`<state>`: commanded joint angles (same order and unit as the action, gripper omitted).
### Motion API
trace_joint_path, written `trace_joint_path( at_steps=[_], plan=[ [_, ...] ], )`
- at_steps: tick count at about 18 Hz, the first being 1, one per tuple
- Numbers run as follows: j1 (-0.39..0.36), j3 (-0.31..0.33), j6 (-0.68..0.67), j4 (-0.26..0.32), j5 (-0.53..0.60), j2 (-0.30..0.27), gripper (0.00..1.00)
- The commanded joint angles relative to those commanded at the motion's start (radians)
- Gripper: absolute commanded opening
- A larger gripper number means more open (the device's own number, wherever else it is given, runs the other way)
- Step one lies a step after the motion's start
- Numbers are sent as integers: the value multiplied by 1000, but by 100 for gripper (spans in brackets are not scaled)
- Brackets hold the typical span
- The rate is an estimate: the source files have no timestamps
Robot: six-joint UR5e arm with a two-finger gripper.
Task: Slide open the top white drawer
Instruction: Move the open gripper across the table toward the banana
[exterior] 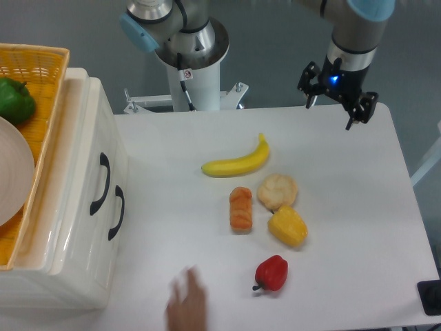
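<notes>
— What is the drawer like? Where does it sit?
— The top white drawer (83,172) is glossy cream plastic, closed, at the left edge of the worktop (344,179); its curved black handle (101,183) sits just above a second one (117,212); a yellow wicker basket (27,76) rests on top.
— And the fingers?
— The gripper (336,105) hangs over the far right corner, well away from the drawer; its black fingers (359,110) are spread apart, holding nothing; the arm comes down from above.
— Anything else?
— A smooth banana (236,163), a red pepper (273,273); a blurred hand (187,307) at the near edge.
</notes>
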<state>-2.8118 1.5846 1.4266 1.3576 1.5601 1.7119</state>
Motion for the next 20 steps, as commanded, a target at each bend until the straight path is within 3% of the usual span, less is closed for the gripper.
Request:
trace_joint_path(
  at_steps=[7,12,20],
  plan=[
    [0,12,-40,-3,2,-6,100],
    [0,17,-148,11,2,0,100],
    [118,26,-415,12,0,0,100]
  ],
)
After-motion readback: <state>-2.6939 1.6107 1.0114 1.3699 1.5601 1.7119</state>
